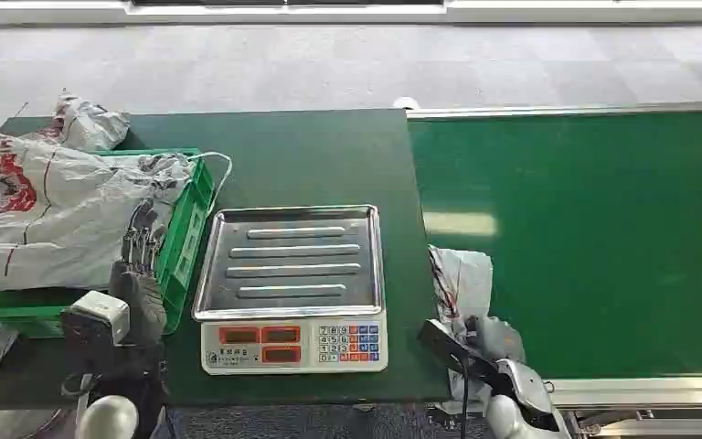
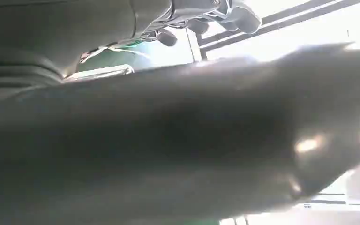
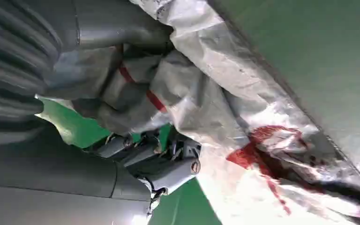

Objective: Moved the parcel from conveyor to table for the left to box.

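parcel [image 1: 462, 279] held in right hand [image 1: 494, 343] fingers [image 3: 143, 152] at conveyor [image 1: 594, 238] edge

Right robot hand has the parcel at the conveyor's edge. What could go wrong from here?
1. The right robot hand grips only a bunched fold of the floppy parcel; the bag may slip or sag during the lift.
2. The scale lies between conveyor and green crate; a trailing bag could drag across it.
3. The crate is already heaped with bags, so another might slide off.
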